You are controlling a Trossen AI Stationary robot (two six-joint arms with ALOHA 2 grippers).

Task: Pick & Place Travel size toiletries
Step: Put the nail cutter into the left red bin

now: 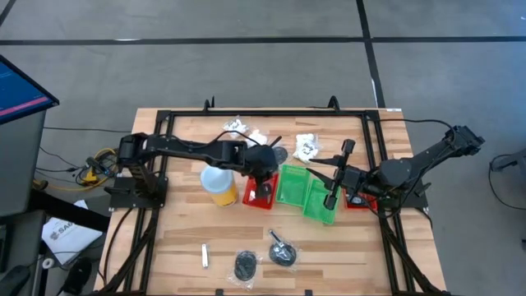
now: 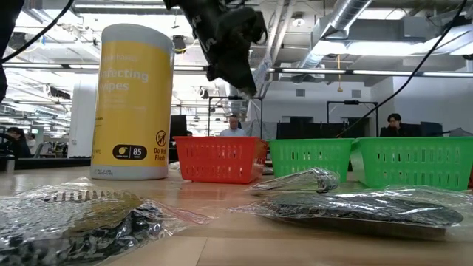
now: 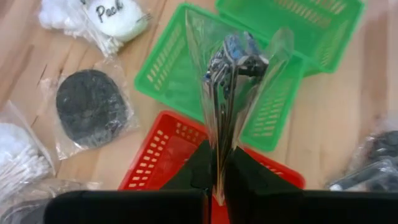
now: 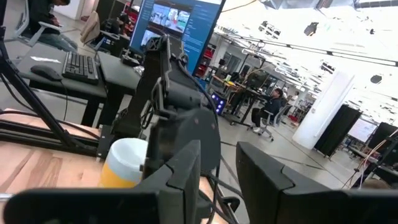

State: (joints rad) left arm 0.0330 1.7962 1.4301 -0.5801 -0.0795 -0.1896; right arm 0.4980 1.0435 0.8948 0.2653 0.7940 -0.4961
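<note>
My left gripper (image 1: 263, 174) hangs over the red bin (image 1: 258, 195), shut on a clear packet (image 3: 233, 68) with a dark and bluish item inside. In the low view it shows at the top (image 2: 230, 52). My right gripper (image 4: 219, 168) waits open and level above the green bins (image 1: 306, 193), with nothing between its fingers. Other toiletries lie flat on the table: white packets (image 1: 307, 145) at the far side, dark disc packets (image 1: 246, 265) and a short tube (image 1: 204, 256) near the front edge. My left gripper pinches the clear packet by its end (image 3: 217, 148) between its two fingers. The fingers slant down from the table's left side. The packet stands edge-on and sticks out beyond the fingertips, lifted clear above the red bin (image 3: 165, 163) and the green bin (image 3: 180, 74).
A yellow canister with a white lid (image 1: 219, 182) stands just left of the red bin. A second red bin (image 1: 358, 200) sits under the right arm. More packets lie beyond the bins: a dark disc (image 3: 92, 107) and white ones (image 3: 115, 15).
</note>
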